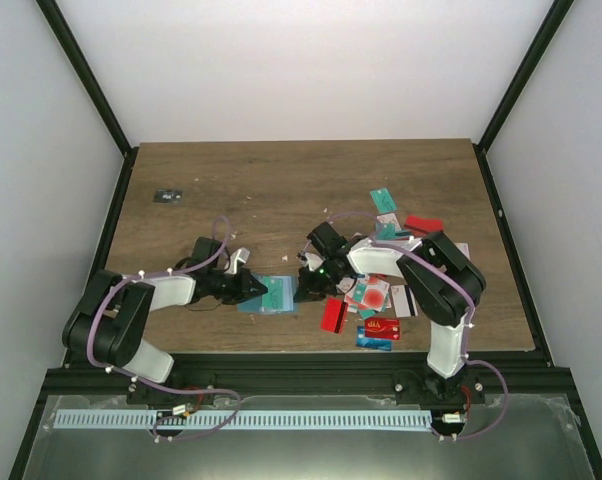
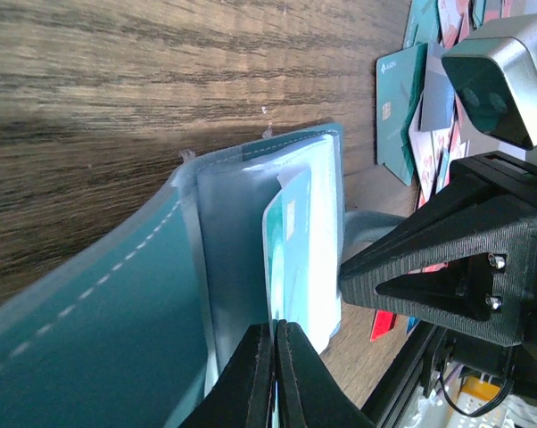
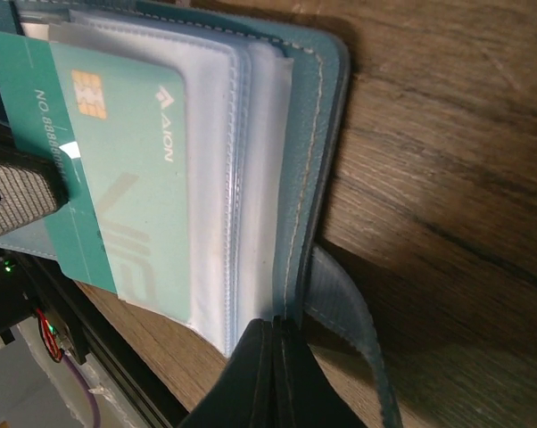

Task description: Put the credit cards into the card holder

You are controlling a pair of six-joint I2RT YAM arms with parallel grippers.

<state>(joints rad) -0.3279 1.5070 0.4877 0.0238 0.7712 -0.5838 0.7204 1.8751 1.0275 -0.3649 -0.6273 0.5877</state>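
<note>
Two pincers meet at one spot near the front middle of the tabletop point(image 1: 281, 190), and that is where I am working. Far off to the left, near the back edge, a small dark object point(image 1: 167, 196) lies well apart from everything else.

Moving right, my left pincer point(image 1: 253, 289) is fully closed. Through its wrist camera I see the fingertips pressed together on the near edge of the card holder point(image 1: 277, 295), pinching a teal card. The holder lies open just right of that pincer, its teal stitched cover curving up on the left and the pale sleeves fanned out beside it.

The teal card point(image 3: 126, 196) with a gold chip sits against the sleeves. It is only partly covered, and one side sticks out of the clear sleeve. In the right wrist view, a grey finger pad of the left pincer rests across that card's edge.

Just beyond the holder, my right pincer point(image 1: 303, 284) is also closed tight. Its fingertips are nipped on the holder's edge, where the stitched cover and the sleeves meet.

Farther right, the remaining credit cards point(image 1: 376, 300) lie in a loose, overlapping heap of red, white, teal and blue, under and beyond the right arm.
</note>
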